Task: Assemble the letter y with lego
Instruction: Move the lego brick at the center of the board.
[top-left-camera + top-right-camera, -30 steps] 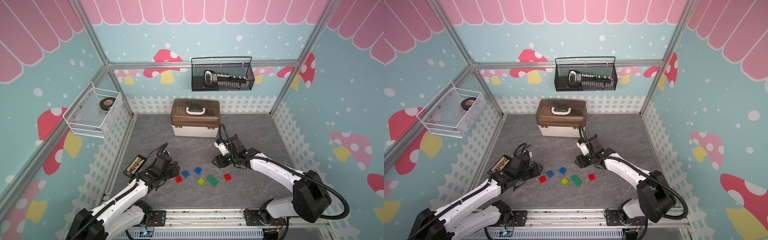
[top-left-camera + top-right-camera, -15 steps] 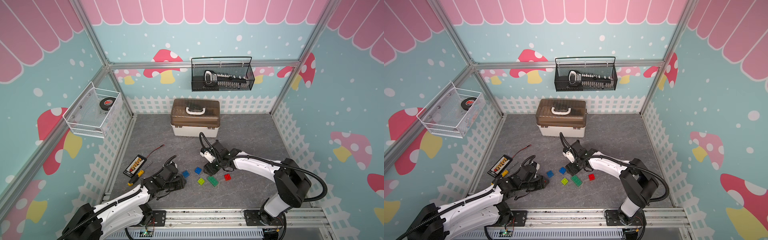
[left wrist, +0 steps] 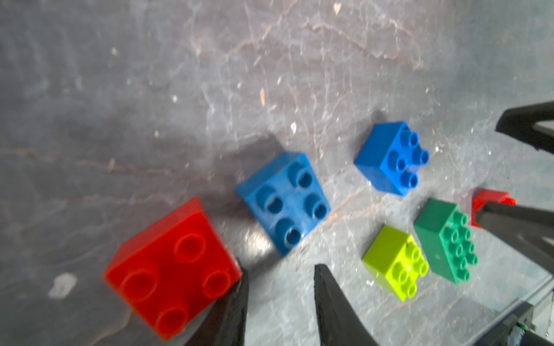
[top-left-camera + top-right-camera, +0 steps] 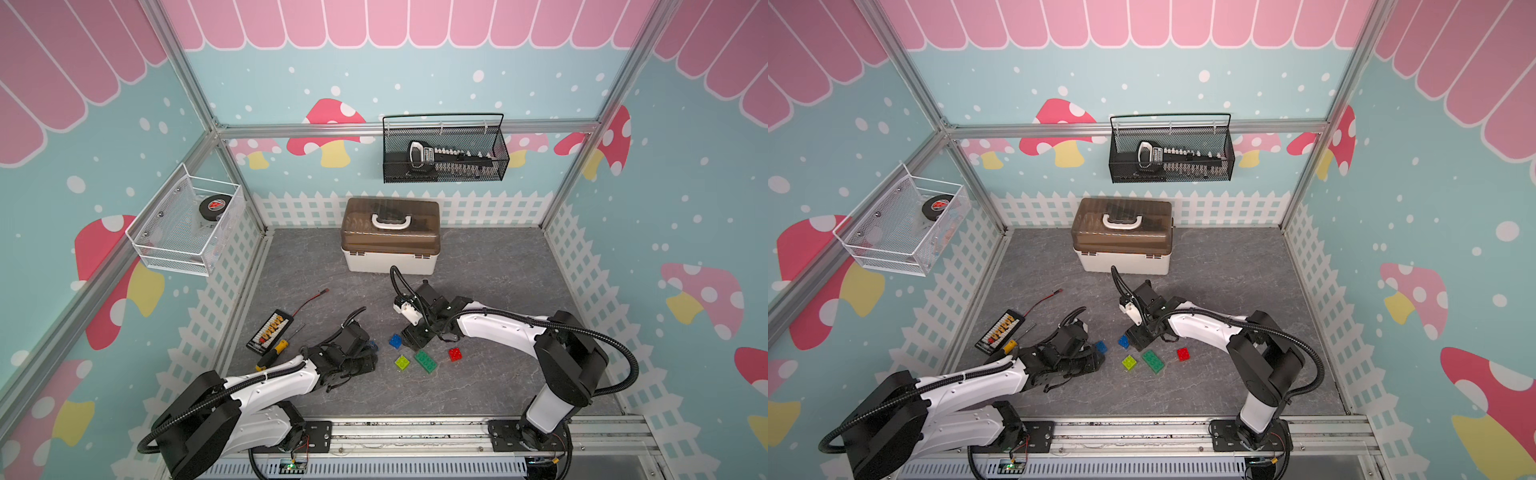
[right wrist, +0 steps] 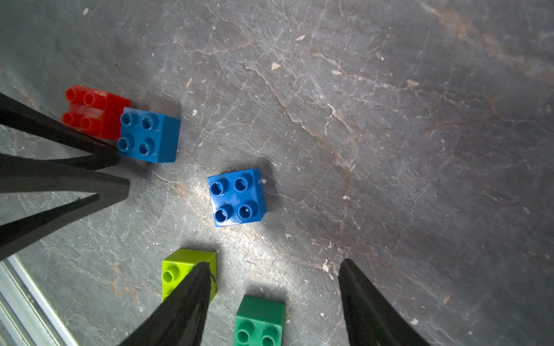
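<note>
1. The left hand is held low over the tabletop with its fingers parted by a narrow gap. Nothing is pinched, and only bare tabletop is seen between them.
2. A red brick lies just outside one finger of that hand, touching it or nearly so. A blue brick lies just ahead of the fingertips, close beside the red one. Whether these two touch cannot be told.
3. The right hand is spread wide, and nothing is gripped by it.
4. The second blue brick sits just ahead of the right hand's fingertips. The green brick lies further back, between the fingers, and the lime brick is partly covered by one finger.
5. The second red brick lies by itself beside the right hand, on the side away from the left hand and near the green brick.
6. All six bricks are seen resting singly on the tabletop with their studs up. No two are pressed together, so no part of the letter y has been built.
7. The task is judged to be at its very start, with both hands brought down among the bricks and a first pick apparently being lined up.
8. Everything is left to be done: the stem is to be joined, the green bar fitted, and the two tips added.
</note>
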`<move>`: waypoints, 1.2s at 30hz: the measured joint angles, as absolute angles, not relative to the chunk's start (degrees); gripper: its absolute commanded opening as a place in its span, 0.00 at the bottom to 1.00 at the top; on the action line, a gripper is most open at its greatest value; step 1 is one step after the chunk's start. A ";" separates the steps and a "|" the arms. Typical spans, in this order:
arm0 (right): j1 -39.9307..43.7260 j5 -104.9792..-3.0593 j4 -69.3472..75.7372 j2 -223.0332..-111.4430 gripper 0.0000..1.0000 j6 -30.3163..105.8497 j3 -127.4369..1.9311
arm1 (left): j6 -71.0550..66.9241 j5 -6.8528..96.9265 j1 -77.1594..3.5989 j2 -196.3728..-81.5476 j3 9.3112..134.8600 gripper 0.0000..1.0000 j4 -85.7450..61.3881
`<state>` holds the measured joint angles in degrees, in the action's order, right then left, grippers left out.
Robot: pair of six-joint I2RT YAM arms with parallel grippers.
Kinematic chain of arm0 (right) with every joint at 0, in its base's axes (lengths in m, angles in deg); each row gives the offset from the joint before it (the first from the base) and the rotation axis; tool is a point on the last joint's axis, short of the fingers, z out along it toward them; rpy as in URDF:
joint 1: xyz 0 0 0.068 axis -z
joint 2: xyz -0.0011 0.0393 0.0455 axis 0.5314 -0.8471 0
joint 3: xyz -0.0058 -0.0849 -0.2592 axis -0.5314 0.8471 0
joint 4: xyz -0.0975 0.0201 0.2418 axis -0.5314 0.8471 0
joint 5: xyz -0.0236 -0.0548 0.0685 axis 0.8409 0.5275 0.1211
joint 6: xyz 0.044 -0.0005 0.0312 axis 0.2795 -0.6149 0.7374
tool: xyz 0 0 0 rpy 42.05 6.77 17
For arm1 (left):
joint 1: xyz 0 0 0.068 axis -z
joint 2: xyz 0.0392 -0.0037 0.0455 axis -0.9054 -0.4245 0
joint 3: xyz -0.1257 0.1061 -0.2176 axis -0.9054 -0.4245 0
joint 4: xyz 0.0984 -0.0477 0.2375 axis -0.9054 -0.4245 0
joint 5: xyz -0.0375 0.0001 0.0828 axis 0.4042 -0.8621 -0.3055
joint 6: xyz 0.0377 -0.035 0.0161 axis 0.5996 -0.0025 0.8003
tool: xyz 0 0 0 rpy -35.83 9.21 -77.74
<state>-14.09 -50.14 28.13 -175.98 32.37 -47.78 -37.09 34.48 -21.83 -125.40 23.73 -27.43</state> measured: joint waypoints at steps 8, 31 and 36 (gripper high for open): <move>-14.14 -49.66 27.43 -177.70 0.67 32.04 -48.11 | -35.48 30.83 -22.55 -129.57 26.31 0.29 -26.75; -17.46 -49.94 27.33 -185.53 0.60 30.67 -53.92 | -30.71 28.25 -25.96 -130.23 29.72 0.45 -26.88; -18.14 -49.29 27.72 -186.82 0.58 30.47 -54.71 | -31.17 27.86 -26.86 -128.57 28.89 0.45 -26.64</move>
<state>-18.14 -49.29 27.72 -186.82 30.47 -54.71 -31.17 27.86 -26.86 -128.57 28.89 -26.64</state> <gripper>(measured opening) 0.584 0.447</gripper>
